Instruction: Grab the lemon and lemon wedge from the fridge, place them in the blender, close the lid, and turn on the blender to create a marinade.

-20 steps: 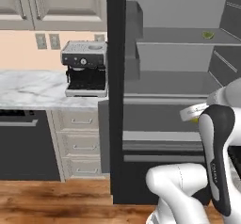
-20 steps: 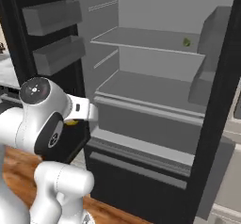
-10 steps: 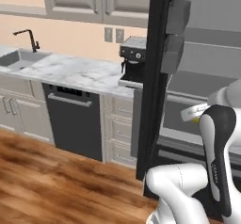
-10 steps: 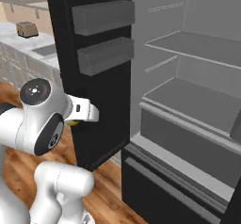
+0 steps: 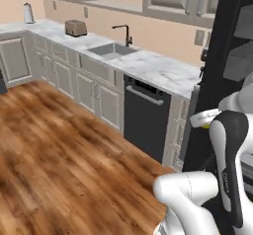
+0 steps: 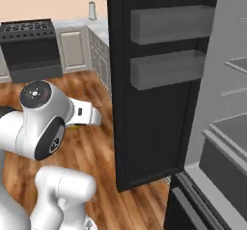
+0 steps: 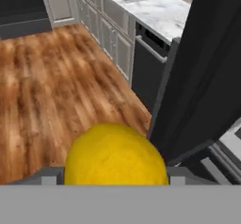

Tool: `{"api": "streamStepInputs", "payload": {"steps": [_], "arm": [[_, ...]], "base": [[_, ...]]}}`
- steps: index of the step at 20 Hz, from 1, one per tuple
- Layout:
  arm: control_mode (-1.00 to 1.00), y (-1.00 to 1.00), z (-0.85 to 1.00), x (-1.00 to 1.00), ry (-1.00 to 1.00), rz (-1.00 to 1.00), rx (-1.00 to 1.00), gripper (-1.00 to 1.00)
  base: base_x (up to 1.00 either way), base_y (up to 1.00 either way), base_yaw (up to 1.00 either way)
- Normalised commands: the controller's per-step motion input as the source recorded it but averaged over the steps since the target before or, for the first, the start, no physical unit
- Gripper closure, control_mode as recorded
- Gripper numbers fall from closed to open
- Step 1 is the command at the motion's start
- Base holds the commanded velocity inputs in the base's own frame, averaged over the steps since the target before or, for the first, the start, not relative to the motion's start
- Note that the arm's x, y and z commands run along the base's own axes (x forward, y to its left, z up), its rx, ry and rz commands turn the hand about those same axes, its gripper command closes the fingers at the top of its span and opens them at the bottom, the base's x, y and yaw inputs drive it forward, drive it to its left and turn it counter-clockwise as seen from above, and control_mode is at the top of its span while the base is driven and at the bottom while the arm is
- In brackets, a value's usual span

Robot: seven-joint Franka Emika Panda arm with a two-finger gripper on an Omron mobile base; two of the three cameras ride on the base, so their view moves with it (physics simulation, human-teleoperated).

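The gripper (image 7: 116,180) is holding the lemon (image 7: 116,156): in the hand view the yellow fruit is sitting right between the 2 finger tips, which are standing wide around it and pressing on its sides. In the right base view, a small strip of yellow is showing under the white hand, beside the big wrist joint.

The fridge (image 6: 159,84) is standing open, and its black door with 2 boxy grey bins is facing the robot in the right base view. The hand is out in front of this door, over the wooden floor (image 5: 64,145), not inside the fridge.

The left base view is looking along the marble counter (image 5: 163,71), with a sink (image 5: 112,50), a dishwasher (image 5: 146,118) and a toaster (image 5: 75,28). I am not finding the blender in these pictures.

I am judging that the step in hand is carrying the first fruit to the blender; the lemon wedge is not yet fetched. The next move is calling for finding the blender along the counter, keeping the grip firm, and bringing the lemon above the jug's open top before letting go.
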Motion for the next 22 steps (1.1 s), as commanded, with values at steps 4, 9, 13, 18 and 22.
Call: {"api": "streamStepInputs", "payload": {"steps": [4, 9, 13, 18, 22], "arm": [[1.00, 0.00, 0.00, 0.00, 0.00, 0.00, 0.00, 1.00], [1.00, 0.00, 0.00, 0.00, 0.00, 0.00, 0.00, 1.00], [1.00, 0.00, 0.00, 0.00, 0.00, 0.00, 0.00, 1.00], [1.00, 0.00, 0.00, 0.00, 0.00, 0.00, 0.00, 1.00], [1.00, 0.00, 0.00, 0.00, 0.00, 0.00, 0.00, 1.00]], "base": [[0.00, 0.18, 0.80], [0.00, 0.24, 0.82], [0.07, 0.29, 0.80], [0.18, 0.33, 0.78], [0.29, 0.41, 0.72]]}}
